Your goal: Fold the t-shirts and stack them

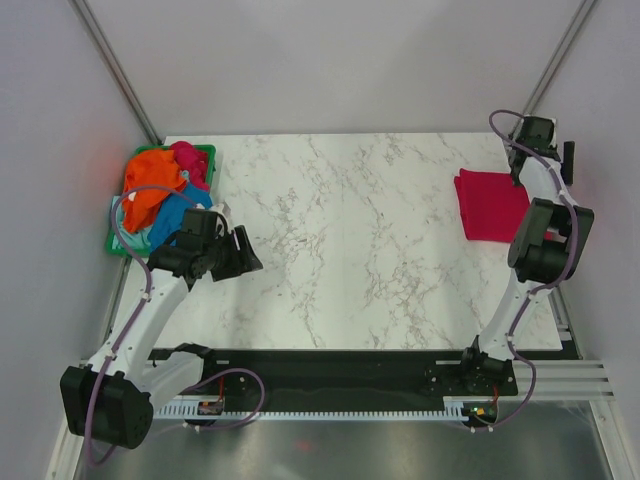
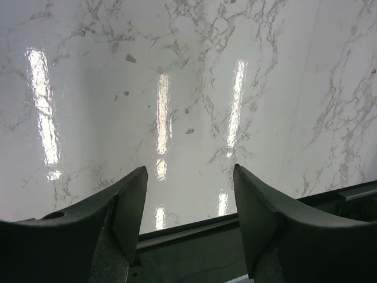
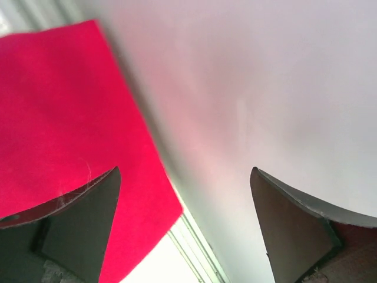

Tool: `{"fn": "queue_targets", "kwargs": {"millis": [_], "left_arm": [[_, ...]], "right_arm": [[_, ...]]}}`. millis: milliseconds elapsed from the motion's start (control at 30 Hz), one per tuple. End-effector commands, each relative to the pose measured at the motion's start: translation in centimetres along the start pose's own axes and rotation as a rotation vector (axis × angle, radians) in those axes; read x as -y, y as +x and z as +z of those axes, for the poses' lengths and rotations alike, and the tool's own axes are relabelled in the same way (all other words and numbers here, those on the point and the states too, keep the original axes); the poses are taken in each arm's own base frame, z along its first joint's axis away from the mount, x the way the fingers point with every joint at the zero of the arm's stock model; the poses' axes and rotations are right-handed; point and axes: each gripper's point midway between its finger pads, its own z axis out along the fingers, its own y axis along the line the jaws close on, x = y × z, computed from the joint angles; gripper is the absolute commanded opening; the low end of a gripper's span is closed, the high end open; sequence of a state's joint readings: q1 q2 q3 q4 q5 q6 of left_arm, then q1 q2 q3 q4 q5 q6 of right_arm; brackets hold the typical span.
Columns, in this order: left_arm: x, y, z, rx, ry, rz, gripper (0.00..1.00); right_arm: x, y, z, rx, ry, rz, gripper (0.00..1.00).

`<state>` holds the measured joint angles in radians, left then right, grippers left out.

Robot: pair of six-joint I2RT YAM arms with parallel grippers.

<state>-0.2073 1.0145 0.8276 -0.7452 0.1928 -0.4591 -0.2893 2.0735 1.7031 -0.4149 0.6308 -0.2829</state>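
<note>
No legible text or labels anywhere

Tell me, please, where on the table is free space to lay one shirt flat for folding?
The wide marble middle of the table is bare, between the left gripper and the folded red shirt, from far edge to near edge. Crowded: the far-left corner, with the green basket heaped with shirts, and the right edge around the right gripper.

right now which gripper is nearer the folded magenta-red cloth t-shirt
Right: the right gripper hovers by the folded magenta-red cloth t-shirt; the left gripper is far across the table.
</note>
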Motion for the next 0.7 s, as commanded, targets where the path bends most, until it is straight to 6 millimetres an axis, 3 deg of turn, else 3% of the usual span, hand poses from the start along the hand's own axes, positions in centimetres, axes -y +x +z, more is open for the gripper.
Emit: {"fn": "queue_targets", "kwargs": {"millis": [0, 33, 100, 133, 200, 233, 367, 400, 433, 467, 500, 533, 567, 600, 667], "left_arm": [[0.5, -0.7, -0.2, 0.038, 0.032, 0.042, 0.67], [0.5, -0.8, -0.2, 0.040, 0.033, 0.043, 0.67], [0.5, -0.8, -0.3, 0.044, 0.032, 0.043, 0.67], [0.6, -0.9, -0.4, 0.051, 0.034, 0.046, 0.67], [0.5, -1.0, -0.5, 0.061, 0.029, 0.044, 0.67], [0.5, -1.1, -0.7, 0.069, 0.032, 0.044, 0.67], [0.8, -1.6, -1.6, 0.115, 0.040, 0.051, 0.67], [0.8, -1.7, -1.9, 0.127, 0.041, 0.051, 0.67], [0.8, -1.9, -2.0, 0.142, 0.045, 0.052, 0.67], [1.0, -2.1, -2.7, 0.172, 0.052, 0.055, 0.67], [1.1, -2.2, -2.9, 0.183, 0.056, 0.057, 0.67], [1.2, -2.4, -3.2, 0.200, 0.063, 0.060, 0.67], [1.4, -2.6, -3.5, 0.217, 0.072, 0.064, 0.67], [1.7, -2.8, -4.3, 0.247, 0.090, 0.072, 0.68], [2.2, -3.1, -5.0, 0.277, 0.115, 0.084, 0.69]], "right_arm": [[6.3, -4.1, -4.0, 0.105, 0.124, 0.159, 0.98], [7.4, -4.8, -5.5, 0.135, 0.121, 0.197, 0.98], [6.9, -6.5, -7.5, 0.202, 0.022, 0.264, 0.98], [7.5, -7.5, -9.6, 0.251, -0.020, 0.301, 0.98], [5.6, -8.9, -12.3, 0.319, -0.177, 0.363, 0.98], [5.3, -9.9, -15.3, 0.378, -0.243, 0.384, 0.98], [0.4, -11.7, -25.9, 0.541, -0.578, 0.448, 0.98], [-2.3, -10.3, -27.3, 0.518, -0.664, 0.469, 0.98], [-2.5, -11.2, -32.1, 0.636, -0.786, 0.513, 0.98], [-3.4, -10.8, -33.6, 0.661, -0.888, 0.564, 0.98], [-7.4, -7.3, -35.1, 0.547, -1.129, 0.647, 0.98], [-8.1, -7.7, -37.0, 0.612, -1.256, 0.663, 0.98], [-9.8, -6.4, -37.9, 0.573, -1.372, 0.642, 0.98], [-13.3, -3.7, -38.4, 0.473, -1.468, 0.604, 0.98], [-15.7, -1.5, -39.9, 0.427, -1.533, 0.569, 0.98]]}}
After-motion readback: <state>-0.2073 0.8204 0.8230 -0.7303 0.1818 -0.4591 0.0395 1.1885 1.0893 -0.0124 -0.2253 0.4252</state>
